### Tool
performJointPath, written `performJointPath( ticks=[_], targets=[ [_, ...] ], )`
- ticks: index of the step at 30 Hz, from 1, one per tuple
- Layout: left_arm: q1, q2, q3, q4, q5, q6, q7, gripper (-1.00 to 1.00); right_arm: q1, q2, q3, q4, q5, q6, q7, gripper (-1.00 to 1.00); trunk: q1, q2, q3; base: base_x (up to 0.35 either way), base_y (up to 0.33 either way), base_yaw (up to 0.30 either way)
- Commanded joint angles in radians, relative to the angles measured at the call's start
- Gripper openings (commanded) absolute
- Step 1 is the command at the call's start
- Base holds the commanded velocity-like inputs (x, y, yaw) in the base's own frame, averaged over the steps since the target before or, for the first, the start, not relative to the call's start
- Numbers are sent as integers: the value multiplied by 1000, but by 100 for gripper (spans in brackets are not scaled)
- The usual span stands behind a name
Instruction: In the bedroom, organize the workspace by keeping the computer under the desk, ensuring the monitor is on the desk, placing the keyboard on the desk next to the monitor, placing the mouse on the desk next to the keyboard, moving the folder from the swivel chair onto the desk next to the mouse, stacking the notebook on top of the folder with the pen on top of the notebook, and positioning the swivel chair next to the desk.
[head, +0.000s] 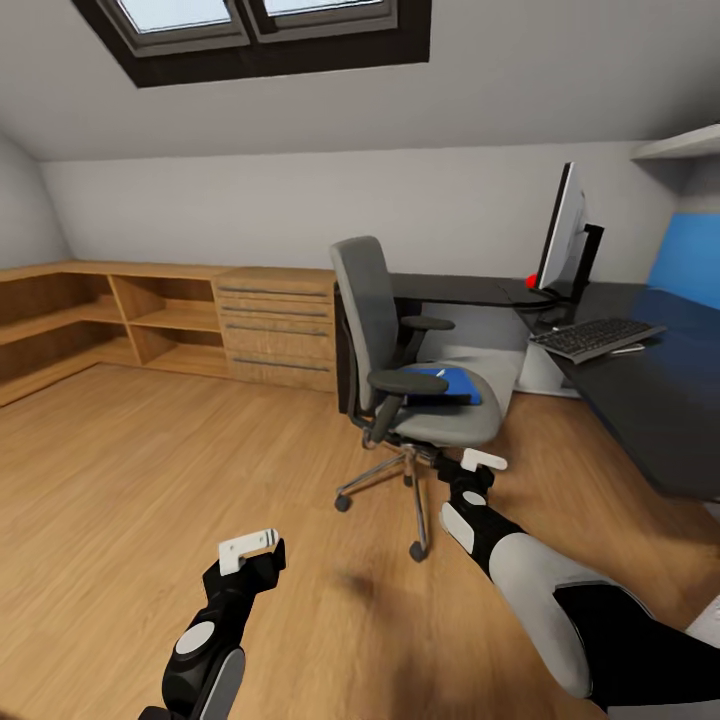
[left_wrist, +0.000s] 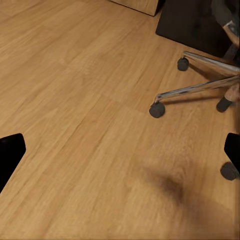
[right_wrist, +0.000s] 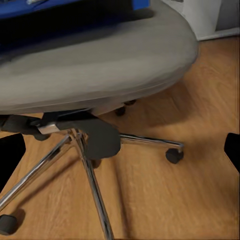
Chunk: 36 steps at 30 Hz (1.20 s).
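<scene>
Left gripper (head: 262, 549): hangs low over the bare honey-coloured plank floor (head: 150, 470), jaws spread wide in the left wrist view, holding nothing.

Centre: grey upholstered swivel chair with black armrests and a chrome star base on casters (head: 385, 330), standing apart from the long glossy black desk (head: 650, 400), seat turned toward it. On the seat lies the flat bright blue folder (head: 452, 384), a thin white stick on top of it (probably the pen, too small to confirm); the notebook I cannot pick out.

Right gripper (head: 478, 466): just below the seat's front edge, near the chair base; wrist view looks up under the grey cushion. Jaws wide apart, empty.

Right: wide thin black monitor on its stand (head: 563, 235) and slim black-keyed keyboard (head: 597, 337) sit on the desk already.

Handling estimate: folder light, stiff enough to lift flat, cover likely slick. Best hold is the overhanging edge nearest the seat front, pinched top and bottom. Keep it level or the stick rolls off.
</scene>
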Motion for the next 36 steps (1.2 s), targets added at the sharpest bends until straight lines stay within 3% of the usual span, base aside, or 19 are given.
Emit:
performJointPath(
  ticks=[1,16,21,26,32,33,36],
  targets=[
    [0,0,-1,-2,10,2,9,100,-1,0,4,1,-9,-5,-2,100,0,0,0,-18,10,-196],
    [0,0,-1,-2,11,2,8,100,0,-7,1,1,-13,-6,0,100,0,0,16,-3,2,-196],
    [0,0,-1,-4,12,2,8,100,1,-7,1,1,-46,-6,1,100,0,0,17,0,0,-76],
    [0,0,1,-8,14,2,8,100,1,-6,1,0,-137,-5,46,100,0,0,18,0,0,-13],
    [0,0,0,-10,15,2,9,100,1,-6,-1,-4,-292,3,96,100,0,0,18,0,0,-2],
    [0,0,0,-10,15,2,8,100,1,-6,0,-6,-347,5,108,100,0,0,18,0,0,0],
    [0,0,0,-10,15,2,8,100,1,-6,1,-11,-426,14,119,100,0,0,18,0,0,0]
  ],
)
